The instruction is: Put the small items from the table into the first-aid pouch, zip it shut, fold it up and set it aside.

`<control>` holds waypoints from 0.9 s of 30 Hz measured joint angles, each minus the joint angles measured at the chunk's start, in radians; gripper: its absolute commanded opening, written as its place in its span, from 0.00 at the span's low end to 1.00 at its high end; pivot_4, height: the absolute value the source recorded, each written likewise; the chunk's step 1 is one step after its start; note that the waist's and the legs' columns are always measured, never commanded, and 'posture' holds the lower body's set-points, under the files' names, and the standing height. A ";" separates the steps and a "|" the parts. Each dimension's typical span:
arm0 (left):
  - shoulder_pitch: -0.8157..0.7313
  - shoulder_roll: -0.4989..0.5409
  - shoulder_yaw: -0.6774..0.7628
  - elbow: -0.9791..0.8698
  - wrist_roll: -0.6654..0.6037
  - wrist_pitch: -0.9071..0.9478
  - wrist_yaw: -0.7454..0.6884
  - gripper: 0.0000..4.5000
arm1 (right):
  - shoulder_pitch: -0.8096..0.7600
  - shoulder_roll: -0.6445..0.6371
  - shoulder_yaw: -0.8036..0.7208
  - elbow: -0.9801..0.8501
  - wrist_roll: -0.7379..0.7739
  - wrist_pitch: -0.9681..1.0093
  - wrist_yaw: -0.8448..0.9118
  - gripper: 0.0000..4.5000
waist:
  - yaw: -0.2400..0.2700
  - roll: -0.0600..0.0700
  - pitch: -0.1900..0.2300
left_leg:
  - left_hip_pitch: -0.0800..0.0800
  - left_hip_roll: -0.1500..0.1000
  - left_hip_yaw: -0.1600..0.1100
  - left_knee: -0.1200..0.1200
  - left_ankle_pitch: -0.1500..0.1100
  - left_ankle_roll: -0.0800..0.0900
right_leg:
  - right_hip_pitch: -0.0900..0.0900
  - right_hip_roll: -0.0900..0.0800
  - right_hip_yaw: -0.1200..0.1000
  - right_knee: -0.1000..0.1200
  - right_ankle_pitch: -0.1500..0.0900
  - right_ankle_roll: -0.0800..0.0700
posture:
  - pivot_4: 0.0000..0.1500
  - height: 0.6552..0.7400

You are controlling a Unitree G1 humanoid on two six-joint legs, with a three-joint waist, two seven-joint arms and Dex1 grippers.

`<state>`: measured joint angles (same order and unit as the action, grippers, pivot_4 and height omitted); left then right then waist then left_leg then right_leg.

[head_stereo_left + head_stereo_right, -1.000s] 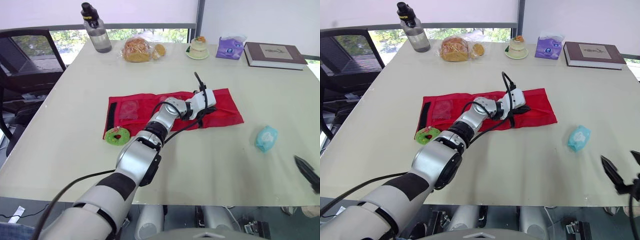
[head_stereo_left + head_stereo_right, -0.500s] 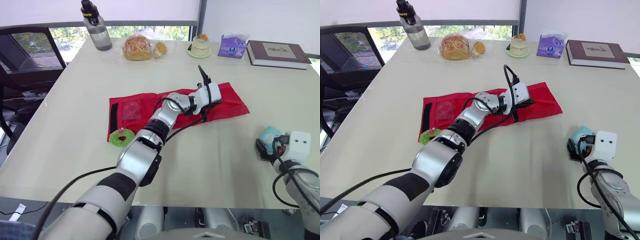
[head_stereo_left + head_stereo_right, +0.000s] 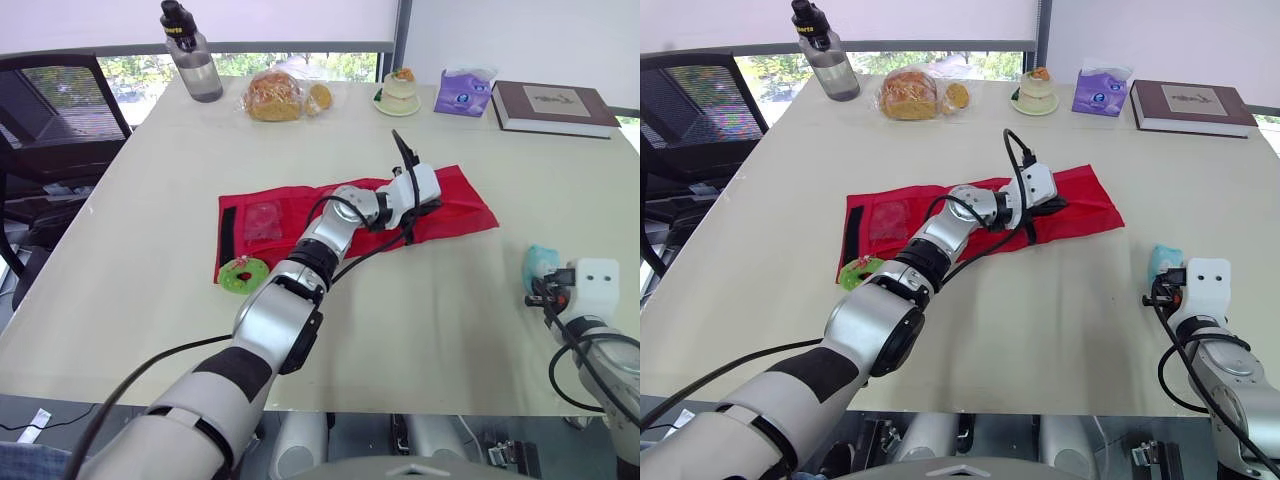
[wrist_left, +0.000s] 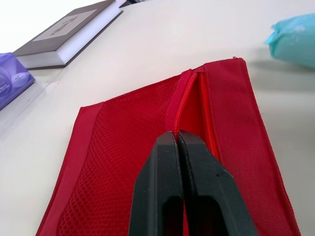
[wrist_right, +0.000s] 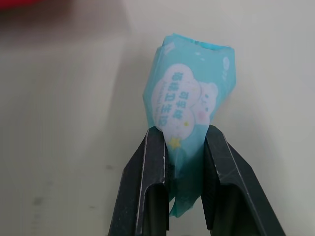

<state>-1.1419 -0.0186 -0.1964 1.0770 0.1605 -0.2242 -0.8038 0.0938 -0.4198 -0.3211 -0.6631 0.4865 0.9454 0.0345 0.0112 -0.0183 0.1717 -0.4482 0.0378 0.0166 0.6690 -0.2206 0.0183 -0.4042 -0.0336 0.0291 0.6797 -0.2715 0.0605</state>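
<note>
Right gripper (image 5: 186,133) has tipped the teal packet (image 5: 189,98) up since 0.5 s ago. Fingers clamp its lower half, near the table's 4 o'clock edge. Label: white cloud, bear, Chinese print, can't read it. Packet's long axis runs along the fingers. Left gripper (image 4: 176,138): fingers pressed together, tips on the zipper (image 4: 189,98) of the red pouch (image 4: 113,147). Pouch lies mid-table, long axis 9-to-3. Mesh pocket at its 9 end holds a pink item (image 3: 260,220). Green disc (image 3: 238,273) is just beside the pouch's 7 o'clock corner.
</note>
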 measured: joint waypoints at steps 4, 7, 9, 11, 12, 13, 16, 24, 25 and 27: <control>0.003 -0.007 -0.001 0.000 -0.003 0.000 -0.002 0.00 | -0.061 -0.031 0.008 -0.079 0.081 0.088 0.047 0.13 | 0.000 0.000 0.000 | 0.000 0.000 0.000 0.000 0.000 0.000 | 0.000 0.000 0.000 0.000 0.000 0.000 | 1.00 1.00; 0.010 -0.013 -0.004 0.000 -0.004 0.000 -0.007 0.00 | -0.105 -0.040 0.027 -0.113 0.122 0.143 0.063 0.13 | 0.001 0.000 0.000 | 0.000 0.000 -0.001 0.000 0.000 0.000 | 0.000 0.000 -0.001 0.000 0.000 0.000 | 1.00 1.00; 0.012 -0.015 -0.007 0.000 -0.006 0.000 -0.011 0.00 | -0.128 -0.037 0.045 -0.114 0.145 0.183 0.065 0.13 | 0.002 0.000 0.000 | -0.001 0.000 -0.001 0.000 0.000 0.000 | 0.000 0.000 -0.001 0.000 0.000 0.000 | 1.00 1.00; 0.015 -0.016 -0.008 -0.002 -0.007 0.000 -0.025 0.00 | -0.164 -0.038 0.073 -0.099 0.146 0.206 0.064 0.13 | 0.000 0.000 0.000 | 0.000 0.000 0.000 0.000 0.000 0.000 | 0.000 0.000 0.000 0.000 0.000 0.000 | 1.00 1.00; 0.020 -0.023 -0.009 -0.008 -0.007 -0.001 -0.032 0.00 | -0.187 -0.040 0.089 -0.079 0.141 0.220 0.063 0.13 | 0.000 0.000 0.000 | 0.000 0.000 0.000 0.000 0.000 0.000 | 0.000 0.000 0.000 0.000 0.000 0.000 | 1.00 1.00; 0.023 -0.030 -0.010 -0.009 -0.008 -0.001 -0.037 0.00 | -0.199 -0.042 0.099 -0.067 0.137 0.231 0.061 0.13 | 0.002 0.000 0.000 | 0.000 0.000 0.000 0.000 0.000 0.000 | 0.000 0.000 0.000 0.000 0.000 0.000 | 1.00 1.00; 0.041 -0.042 -0.011 -0.029 -0.009 -0.003 -0.052 0.00 | -0.240 -0.044 0.128 -0.011 0.117 0.269 0.048 0.13 | 0.001 0.000 0.000 | 0.000 0.000 0.000 0.000 0.000 0.000 | 0.000 0.000 -0.001 0.000 0.000 0.000 | 1.00 1.00; 0.145 -0.074 -0.047 -0.172 -0.026 0.012 -0.108 0.00 | -0.425 0.044 0.168 0.223 0.011 0.244 -0.005 0.13 | -0.008 0.001 -0.001 | 0.000 0.000 0.000 0.000 0.000 0.000 | 0.000 0.000 0.000 0.001 0.000 0.000 | 1.00 1.00; 0.157 -0.080 -0.051 -0.192 -0.028 0.021 -0.110 0.00 | -0.445 0.062 0.170 0.252 -0.004 0.229 -0.013 0.13 | -0.009 0.001 -0.001 | 0.000 0.000 0.000 0.000 0.000 0.000 | 0.000 0.000 0.000 0.001 0.000 0.000 | 1.00 1.00; 0.164 -0.080 -0.052 -0.228 -0.031 0.039 -0.108 0.00 | -0.478 0.115 0.171 0.314 -0.044 0.180 -0.039 0.13 | -0.009 0.001 -0.001 | 0.000 0.000 0.000 0.000 0.000 0.000 | 0.000 0.000 0.000 0.001 0.000 0.000 | 1.00 1.00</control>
<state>-0.9781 -0.0985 -0.2485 0.8486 0.1291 -0.1850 -0.9121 -0.3846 -0.3050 -0.1502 -0.3491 0.4430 1.1252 -0.0046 0.0023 -0.0171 0.1711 -0.4483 0.0383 0.0164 0.6692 -0.2205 0.0183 -0.4044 -0.0334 0.0287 0.6803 -0.2713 0.0602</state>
